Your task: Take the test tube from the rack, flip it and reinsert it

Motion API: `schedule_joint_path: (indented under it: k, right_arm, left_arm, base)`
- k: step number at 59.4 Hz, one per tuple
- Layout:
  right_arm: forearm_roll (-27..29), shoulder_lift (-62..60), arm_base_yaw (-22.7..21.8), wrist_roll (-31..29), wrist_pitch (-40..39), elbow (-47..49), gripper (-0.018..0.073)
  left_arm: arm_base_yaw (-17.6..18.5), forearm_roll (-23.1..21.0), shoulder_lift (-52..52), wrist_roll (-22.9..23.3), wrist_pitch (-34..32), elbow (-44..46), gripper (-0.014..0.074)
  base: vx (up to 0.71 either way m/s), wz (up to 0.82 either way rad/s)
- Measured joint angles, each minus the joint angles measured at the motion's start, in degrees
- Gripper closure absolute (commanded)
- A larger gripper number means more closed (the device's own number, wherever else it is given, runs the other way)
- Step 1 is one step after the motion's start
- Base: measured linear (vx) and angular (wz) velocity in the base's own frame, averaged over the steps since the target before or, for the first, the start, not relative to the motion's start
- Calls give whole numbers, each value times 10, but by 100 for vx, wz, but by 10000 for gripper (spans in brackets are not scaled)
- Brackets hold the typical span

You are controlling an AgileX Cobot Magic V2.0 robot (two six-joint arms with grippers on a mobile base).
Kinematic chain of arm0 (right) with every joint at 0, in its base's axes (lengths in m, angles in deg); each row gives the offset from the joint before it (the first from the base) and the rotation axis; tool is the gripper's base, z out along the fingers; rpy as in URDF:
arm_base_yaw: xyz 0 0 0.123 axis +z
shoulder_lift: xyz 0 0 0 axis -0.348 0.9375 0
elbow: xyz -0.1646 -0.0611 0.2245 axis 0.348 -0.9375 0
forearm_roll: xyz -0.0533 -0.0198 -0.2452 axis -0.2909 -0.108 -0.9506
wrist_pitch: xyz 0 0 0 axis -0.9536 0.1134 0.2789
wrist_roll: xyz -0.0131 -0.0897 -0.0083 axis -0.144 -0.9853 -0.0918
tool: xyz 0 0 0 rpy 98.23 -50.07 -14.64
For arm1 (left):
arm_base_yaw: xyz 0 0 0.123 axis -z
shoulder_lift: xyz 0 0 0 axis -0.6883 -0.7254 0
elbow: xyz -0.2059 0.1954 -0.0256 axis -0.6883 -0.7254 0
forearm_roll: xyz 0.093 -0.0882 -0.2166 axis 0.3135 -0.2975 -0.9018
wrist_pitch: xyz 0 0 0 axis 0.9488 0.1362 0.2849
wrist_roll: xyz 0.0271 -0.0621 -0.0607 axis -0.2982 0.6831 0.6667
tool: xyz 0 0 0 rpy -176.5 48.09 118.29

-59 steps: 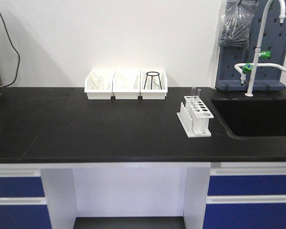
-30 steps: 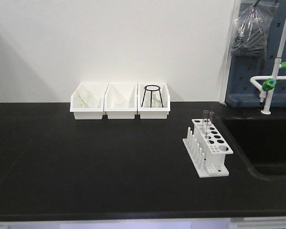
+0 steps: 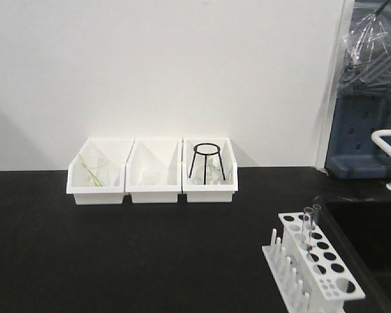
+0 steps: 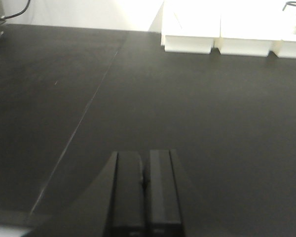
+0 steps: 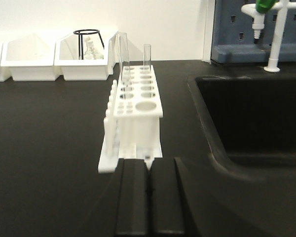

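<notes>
The rack (image 5: 137, 106) is standing on the black surface (image 5: 49, 133) straight ahead of my right pincer (image 5: 149, 165) — its fingers are pressing together, holding nothing. Two test tubes (image 5: 122, 57) are standing upright at the rack's far end, long axis vertical. My left pincer (image 4: 144, 157), also closed and empty, is facing surface with no rack in view — so I am judging the right arm nearer.

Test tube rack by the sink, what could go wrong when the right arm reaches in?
The two test tubes stand side by side at the far end of the rack, so closing on one could knock the other. The right gripper sits shut in front of the rack; moving ahead might shove it. The sink is close beside, so a dropped tube may roll in.
</notes>
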Motion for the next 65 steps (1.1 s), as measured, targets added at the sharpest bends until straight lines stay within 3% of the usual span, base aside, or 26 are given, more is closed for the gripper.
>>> schedule_joint_path:
  k: [21, 43, 56, 65]
  right_arm:
    - [0, 0, 0, 0, 0, 0, 568]
    - [-1, 0, 0, 0, 0, 0, 568]
    - [-71, 0, 0, -36, -1, 0, 568]
    - [-86, 0, 0, -40, -1, 0, 568]
  left_arm:
    - [0, 0, 0, 0, 0, 0, 603]
    - [0, 0, 0, 0, 0, 0, 603]
    - [0, 0, 0, 0, 0, 0, 603]
    - [0, 0, 0, 0, 0, 0, 603]
  base:
    - [35, -4]
    - [9, -4]
    - [0, -1]
    - [0, 0]
